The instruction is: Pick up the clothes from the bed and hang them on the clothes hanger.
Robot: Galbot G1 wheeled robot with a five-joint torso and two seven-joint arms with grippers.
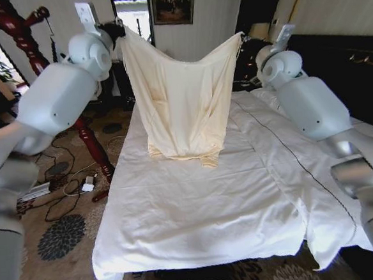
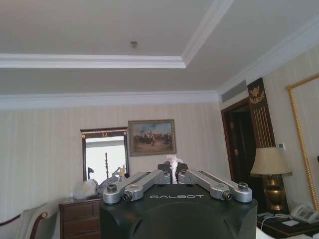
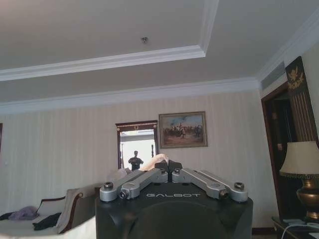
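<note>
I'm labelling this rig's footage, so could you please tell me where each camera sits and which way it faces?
Head view: looks down at the white-duveted bed; both arms hold up the pale cream-yellow satiny top.
Left wrist view: faces wall and ceiling; left gripper pinching cloth.
Right wrist view: likewise upward; right gripper pinching cloth.
Both wrist views share the gold-framed painting.

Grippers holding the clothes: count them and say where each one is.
2. The left gripper pinches the clothes at one top corner; the right gripper holds the other, garment raised over the bed.
</note>
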